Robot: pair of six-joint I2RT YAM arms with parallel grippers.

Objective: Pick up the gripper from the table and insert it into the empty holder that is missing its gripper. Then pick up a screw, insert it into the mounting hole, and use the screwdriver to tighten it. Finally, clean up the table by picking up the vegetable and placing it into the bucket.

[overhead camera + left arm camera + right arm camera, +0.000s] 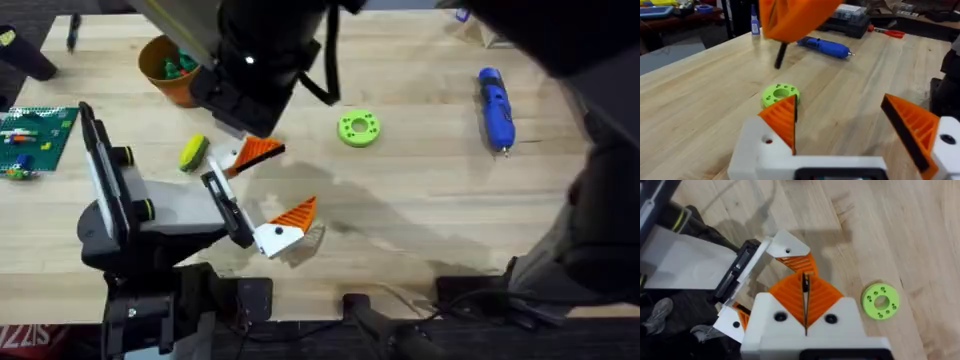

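In the overhead view, the left pincer (272,185) lies low over the desk (420,230) with its two fingers spread wide. The right pincer (258,152) has its orange pads right over one of those fingers. The yellow vegetable (193,152) lies just beside the right pincer. The orange bucket (165,70) is a bit farther off on that same side. The blue screwdriver (496,105) is well apart on the other side. A green ring (359,128) sits between the pincers and the screwdriver.

In the left wrist view, the left pincer (847,120) is spread open and holds nothing. The gripper (781,120), the small orange tip, sits in the white holder (760,145). A small hole shows in the holder's face. The right pincer (795,15) hangs above it, and a thin dark stick (781,55) pokes down from it. I think this stick is the screw. The screwdriver (825,47) lies far behind, past the green ring (780,93).

In the right wrist view, the right pincer (805,292) is pressed together on the thin dark stick (805,286). The holder (787,247) and the gripper (801,264) are just past its tips. The green ring (880,300) lies off to one side, not in the way.

To do this step well, I think the stick must stay straight and line up with the hole. It should go down slowly while the left pincer stays steady. If the stick tilts, it could slip out.
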